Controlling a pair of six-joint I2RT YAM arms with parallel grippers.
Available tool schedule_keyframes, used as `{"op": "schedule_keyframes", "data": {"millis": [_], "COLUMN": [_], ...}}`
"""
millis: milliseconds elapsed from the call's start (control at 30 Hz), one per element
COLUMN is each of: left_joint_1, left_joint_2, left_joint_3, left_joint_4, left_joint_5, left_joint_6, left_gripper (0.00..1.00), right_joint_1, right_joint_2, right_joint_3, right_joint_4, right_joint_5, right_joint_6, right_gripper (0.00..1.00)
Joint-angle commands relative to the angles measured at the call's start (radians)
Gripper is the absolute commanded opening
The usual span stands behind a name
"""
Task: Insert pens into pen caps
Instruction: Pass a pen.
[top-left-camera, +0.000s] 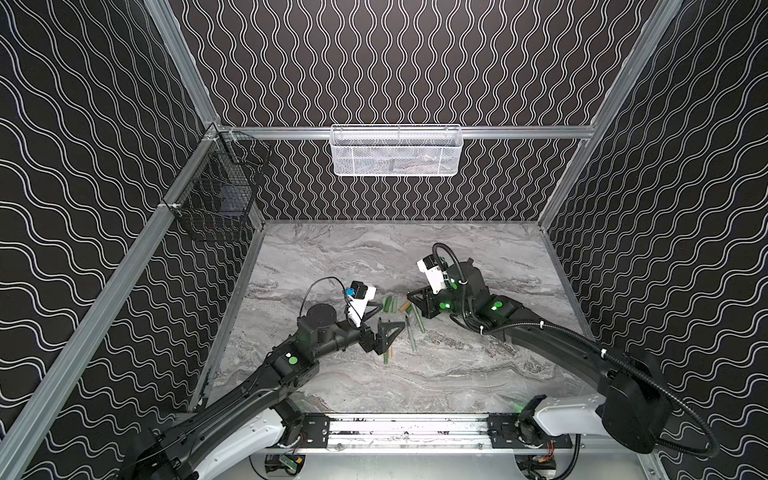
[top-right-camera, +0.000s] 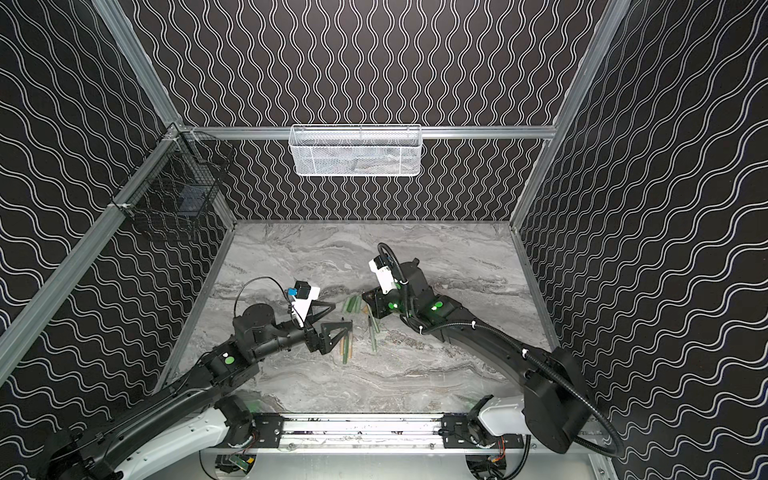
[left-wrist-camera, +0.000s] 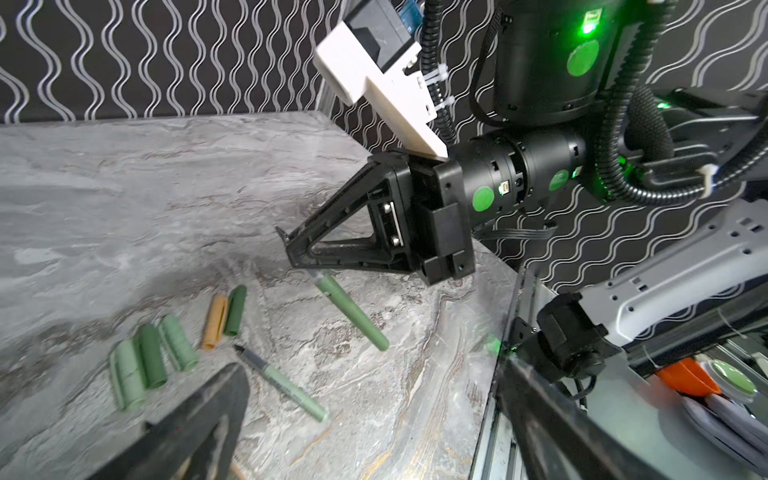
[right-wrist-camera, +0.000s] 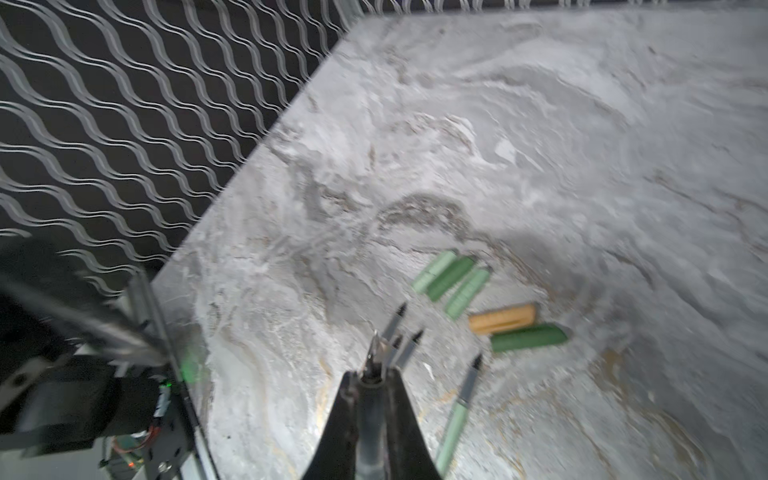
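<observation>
- Plainly, in the left wrist view we see the right gripper (left-wrist-camera: 291, 249) clamped tight on a dark green pen (left-wrist-camera: 353, 311). It pinches the pen near its tip end, and the barrel slants down toward the marble table (left-wrist-camera: 124, 187).
- From the right wrist view we get what that angle hides: the held pen's dark point pokes out just past the fingertips.
- Both top views give us the left gripper (top-left-camera: 392, 315), jaws spread wide and holding nothing. It hangs over a few more pens (top-right-camera: 348, 347), whose ends stick out below it.
- We count five pen caps (right-wrist-camera: 451, 278) on the table between the two grippers. Three green ones lie side by side, and next to them a tan-orange cap (right-wrist-camera: 503, 318) touches a dark green cap (right-wrist-camera: 528, 337). In the top left view they are small, but we can tell the green from the tan-orange.
- We see a pale green pen (left-wrist-camera: 282, 382) lying alone just beside the caps, its point toward them.
- Only the top views show us the white mesh basket (top-left-camera: 395, 151) and the black wire basket (top-left-camera: 216, 195) on the walls.
</observation>
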Motion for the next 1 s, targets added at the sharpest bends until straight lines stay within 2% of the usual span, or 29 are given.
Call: {"op": "schedule_keyframes", "data": {"millis": [0,133,333,500,667,867,967], "left_joint_1": [0.002,0.002,0.002,0.002,0.001,0.003,0.003], "left_joint_2": [0.015,0.038,0.074,0.105,0.14,0.161,0.172], "left_joint_3": [-0.01,-0.026,-0.04,-0.047,-0.058,-0.065,-0.065], "left_joint_4": [0.124,0.19,0.268,0.349,0.417,0.457,0.478], "left_joint_5": [0.07,0.116,0.126,0.168,0.21,0.239,0.258], "left_joint_6": [-0.021,-0.033,-0.053,-0.084,-0.122,-0.145,-0.151], "left_gripper": [0.98,0.98,0.96,0.9,0.81,0.63,0.59], "right_joint_1": [0.001,0.0,0.004,0.015,0.023,0.03,0.032], "right_joint_2": [-0.037,-0.079,-0.116,-0.135,-0.146,-0.157,-0.15], "right_joint_3": [-0.026,-0.059,-0.097,-0.132,-0.162,-0.184,-0.184], "right_joint_4": [0.132,0.199,0.3,0.392,0.482,0.57,0.593], "right_joint_5": [-0.094,-0.142,-0.22,-0.257,-0.286,-0.319,-0.339], "right_joint_6": [-0.012,-0.01,0.008,0.013,0.014,0.016,0.017], "right_gripper": [0.1,0.1,0.11,0.11,0.11,0.11,0.12]}}
